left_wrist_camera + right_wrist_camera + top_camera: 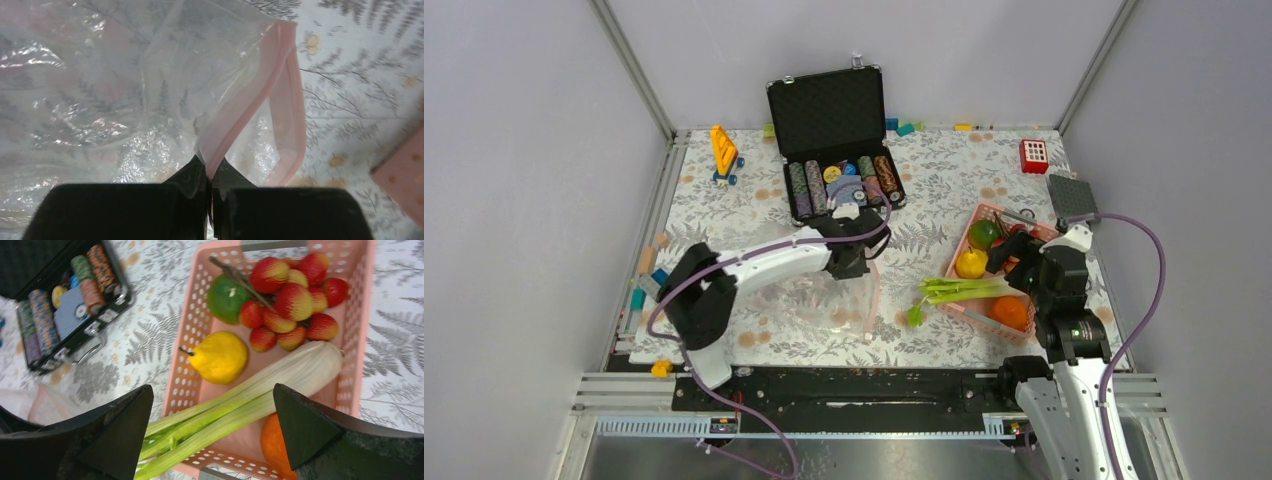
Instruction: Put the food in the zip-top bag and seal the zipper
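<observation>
The clear zip-top bag [809,300] lies on the floral cloth with its pink zipper [874,295] on the right. My left gripper [856,262] is shut on the bag's mouth edge; the left wrist view shows the pink zipper [260,92] pinched between the fingers and the mouth held apart. The food lies in a pink basket [972,225]: celery [240,405], lemon [220,356], orange [274,445], green fruit [225,299], red cluster [292,300]. My right gripper [212,427] is open above the celery [959,291], touching nothing.
An open black case of poker chips [839,175] stands behind the bag. A yellow toy [724,152], a red block [1034,155] and a grey square [1072,195] lie toward the back. Small blocks lie along the left edge [639,295].
</observation>
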Controlling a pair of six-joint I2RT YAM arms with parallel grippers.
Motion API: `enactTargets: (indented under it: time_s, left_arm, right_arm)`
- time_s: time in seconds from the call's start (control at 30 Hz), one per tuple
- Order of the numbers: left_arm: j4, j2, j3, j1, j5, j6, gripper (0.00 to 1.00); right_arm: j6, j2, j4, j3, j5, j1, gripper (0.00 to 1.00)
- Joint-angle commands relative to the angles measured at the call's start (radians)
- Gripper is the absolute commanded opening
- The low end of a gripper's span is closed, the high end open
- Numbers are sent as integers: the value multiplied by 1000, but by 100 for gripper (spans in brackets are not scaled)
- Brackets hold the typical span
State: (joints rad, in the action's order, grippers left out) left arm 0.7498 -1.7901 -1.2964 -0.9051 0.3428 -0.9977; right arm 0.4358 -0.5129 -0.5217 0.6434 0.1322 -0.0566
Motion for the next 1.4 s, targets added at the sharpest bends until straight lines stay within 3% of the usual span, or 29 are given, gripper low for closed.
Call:
enactTargets:
  time_s: [0.0,0.07,0.17,0.27,0.47,0.57,0.87,1.07,1.13,1.23,1.27,1.37]
  left_arm:
    - [11,209,-34,-3,-24,116,0]
    - [21,289,-29,-2,-94,180,0]
    - [104,374,-61,-2,-174,246,0]
    - [224,413,-123,-3,-179,280,0]
    - [388,388,-241,-2,-180,307,0]
    - [420,370,-271,-2,-161,303,0]
    - [480,339,-319,0,-118,265,0]
    - [477,351,-311,1,-147,261,0]
    - [478,367,-293,0,-144,263,0]
    - [476,400,-262,0,-139,269,0]
    - [476,411,-252,2,-135,270,0]
    - [476,445,-234,2,-118,283,0]
  right_arm:
    - [-53,13,88,-14,-218,0,98]
    - [-89,20,138,-27,-352,-1,98]
    - [-70,18,275,-56,-678,-2,98]
    - [-24,5,377,-69,-750,-59,98]
    - [-14,-150,473,44,-523,-514,98]
    - [-21,-272,502,130,-388,-661,98]
    - [23,-533,585,264,-73,-910,98]
    - [107,-649,532,288,166,-950,98]
    - [112,-670,528,279,251,-949,93]
    - [112,-679,528,260,328,-949,76]
    - [115,-680,528,252,343,-949,68]
    - [110,-684,527,241,398,-948,23]
